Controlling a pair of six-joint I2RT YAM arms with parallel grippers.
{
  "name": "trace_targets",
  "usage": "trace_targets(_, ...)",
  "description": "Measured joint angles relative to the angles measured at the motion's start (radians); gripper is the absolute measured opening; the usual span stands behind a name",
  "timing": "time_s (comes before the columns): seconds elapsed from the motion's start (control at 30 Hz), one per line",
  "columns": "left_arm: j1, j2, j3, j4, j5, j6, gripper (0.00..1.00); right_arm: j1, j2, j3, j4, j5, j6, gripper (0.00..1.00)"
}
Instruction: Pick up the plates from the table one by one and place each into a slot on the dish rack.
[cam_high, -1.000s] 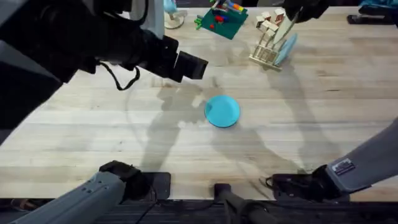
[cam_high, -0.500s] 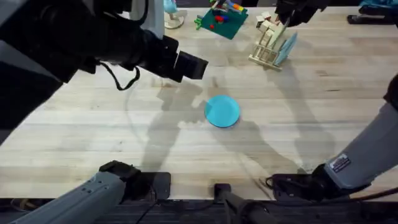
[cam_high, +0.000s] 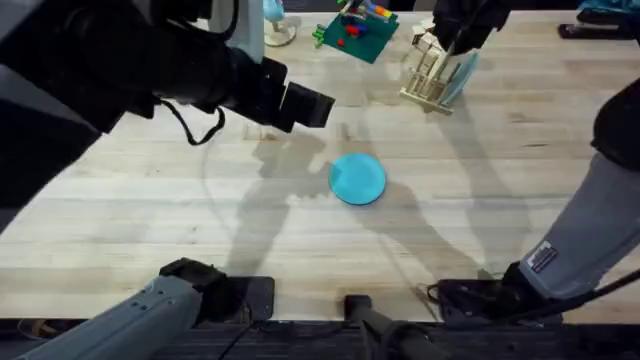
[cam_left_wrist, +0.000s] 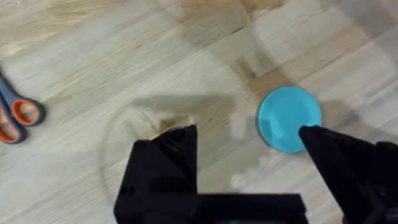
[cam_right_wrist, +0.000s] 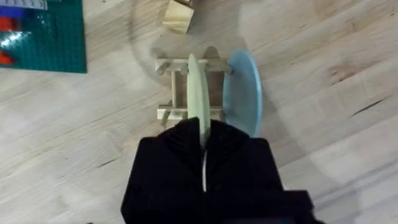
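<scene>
Right gripper (cam_right_wrist: 203, 140): fingers clenched on the edge of the cream plate (cam_right_wrist: 196, 87), which stands on edge between the pegs of the dish rack (cam_right_wrist: 171, 90).
Left gripper (cam_left_wrist: 249, 140): fingers spread wide, holding nothing, hanging above the table (cam_left_wrist: 93, 68).
Turquoise plate (cam_high: 357, 178): lies flat near the table's centre in the overhead view; in the left wrist view it sits just beside one finger (cam_left_wrist: 339, 162).
Dish rack, overhead (cam_high: 428, 80): about 1 o'clock of the turquoise plate, well apart.
Sky-blue plate (cam_right_wrist: 244, 92): upright against the rack's outer side, just beside the cream plate.
Green brick board (cam_high: 355, 32): about 10 o'clock of the rack.
Scissors (cam_left_wrist: 15, 115): orange-handled, on the planks.
</scene>
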Motion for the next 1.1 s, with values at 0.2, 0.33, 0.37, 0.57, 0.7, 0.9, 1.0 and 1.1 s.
trace_targets(0.2,0.000,0.000,0.000,0.000,0.000,0.000,0.994,0.000,0.025,0.000,0.003,0.000,0.000,0.030)
trace_targets(0.33,0.000,0.000,0.000,0.000,0.000,0.000,0.994,0.000,0.042,0.000,0.003,0.000,0.000,0.030)
trace_targets(0.37,0.000,0.000,0.000,0.000,0.000,0.000,0.994,0.000,0.042,0.000,0.004,0.000,0.000,0.030)
trace_targets(0.57,0.000,0.000,0.000,0.000,0.000,0.000,0.993,0.000,0.042,0.000,0.008,0.000,0.000,0.031)
trace_targets(0.7,0.000,0.000,0.000,0.000,0.000,0.000,0.993,0.000,0.042,0.000,0.008,0.000,0.000,0.032)
trace_targets(0.9,0.000,0.000,0.000,0.000,0.000,0.000,0.994,0.000,0.042,0.001,0.009,0.001,0.000,0.150)
trace_targets(1.0,0.000,0.000,0.000,0.000,0.000,0.000,0.993,0.000,0.042,0.001,0.009,0.000,0.000,0.159)
trace_targets(1.1,0.000,0.000,0.000,0.000,0.000,0.000,0.994,0.000,0.042,0.001,0.009,0.000,0.000,0.165)
